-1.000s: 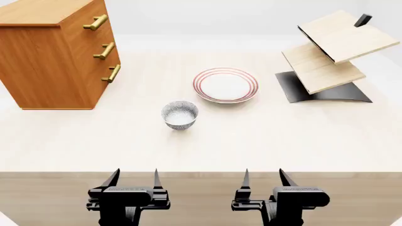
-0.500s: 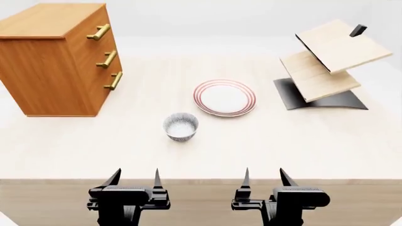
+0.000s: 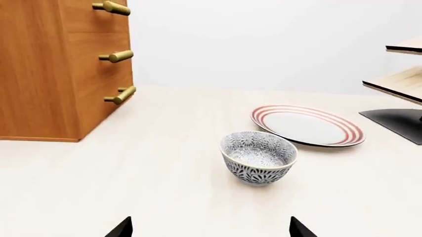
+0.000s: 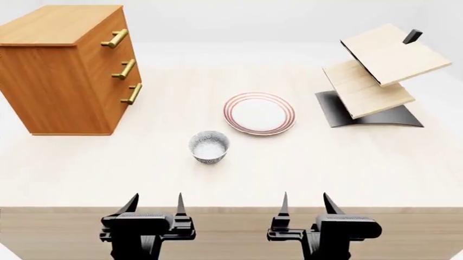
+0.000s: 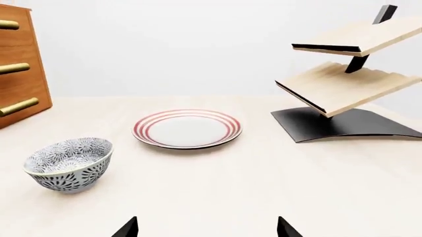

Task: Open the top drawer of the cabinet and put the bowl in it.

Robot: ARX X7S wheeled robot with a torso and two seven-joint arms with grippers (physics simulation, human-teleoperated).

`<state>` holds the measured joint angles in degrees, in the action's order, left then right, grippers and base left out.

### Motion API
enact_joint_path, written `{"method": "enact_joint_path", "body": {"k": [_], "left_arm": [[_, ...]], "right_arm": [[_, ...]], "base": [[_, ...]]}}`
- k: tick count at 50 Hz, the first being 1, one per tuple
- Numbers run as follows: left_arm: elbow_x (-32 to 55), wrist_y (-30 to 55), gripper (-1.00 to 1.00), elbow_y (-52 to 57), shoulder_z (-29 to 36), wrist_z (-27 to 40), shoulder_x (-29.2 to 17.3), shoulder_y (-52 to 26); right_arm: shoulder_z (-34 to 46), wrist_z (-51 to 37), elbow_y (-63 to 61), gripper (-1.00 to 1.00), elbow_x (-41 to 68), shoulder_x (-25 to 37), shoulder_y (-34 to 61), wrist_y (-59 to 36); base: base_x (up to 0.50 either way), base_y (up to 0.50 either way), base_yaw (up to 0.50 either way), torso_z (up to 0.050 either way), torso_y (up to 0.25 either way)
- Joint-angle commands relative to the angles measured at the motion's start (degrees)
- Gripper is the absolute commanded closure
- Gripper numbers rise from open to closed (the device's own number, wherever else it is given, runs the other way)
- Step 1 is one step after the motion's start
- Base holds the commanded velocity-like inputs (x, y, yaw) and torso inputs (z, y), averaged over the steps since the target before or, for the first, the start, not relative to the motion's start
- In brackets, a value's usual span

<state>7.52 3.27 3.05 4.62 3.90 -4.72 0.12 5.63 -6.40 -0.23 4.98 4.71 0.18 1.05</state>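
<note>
Fingers of the left gripper [image 4: 155, 204] and right gripper [image 4: 304, 203] are spread wide, empty, off the table's [image 4: 304, 168] near edge. The cabinet [image 4: 69, 70] stands far left, top drawer [image 4: 108, 33] apparently shut. The bowl [image 4: 209, 146] sits upright just beside the red-ringed plate [image 4: 259, 112].

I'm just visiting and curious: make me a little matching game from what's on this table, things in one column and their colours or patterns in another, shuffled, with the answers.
Things:
1. bowl
2. plate
3. cabinet
4. rack

Looks:
A. orange-brown wood, brass handles
B. white with red rings
C. pale wood boards on a black stand
D. grey-patterned outside and inside

Pairs: 1-D, 2-B, 3-A, 4-C
</note>
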Motion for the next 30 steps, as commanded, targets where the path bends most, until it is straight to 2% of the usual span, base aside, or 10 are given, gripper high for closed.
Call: {"method": "enact_joint_path", "body": {"k": [1,30], "left_arm": [[0.8,-0.26,-1.0,-0.01,0.63,1.17,-0.73,-0.11],[3.34,-0.13,-1.0,-0.26,1.45,3.35,-2.17,-0.96]], "right_arm": [[0.83,-1.35,-0.16,-1.0,0.37,0.79,0.18,-0.25],[2.65,-3.3,-0.72,-1.0,1.97,2.2,0.38,0.06]], "base": [[0.0,0.5,0.0,0.0,0.0],[0.0,0.5,0.0,0.0,0.0]]}}
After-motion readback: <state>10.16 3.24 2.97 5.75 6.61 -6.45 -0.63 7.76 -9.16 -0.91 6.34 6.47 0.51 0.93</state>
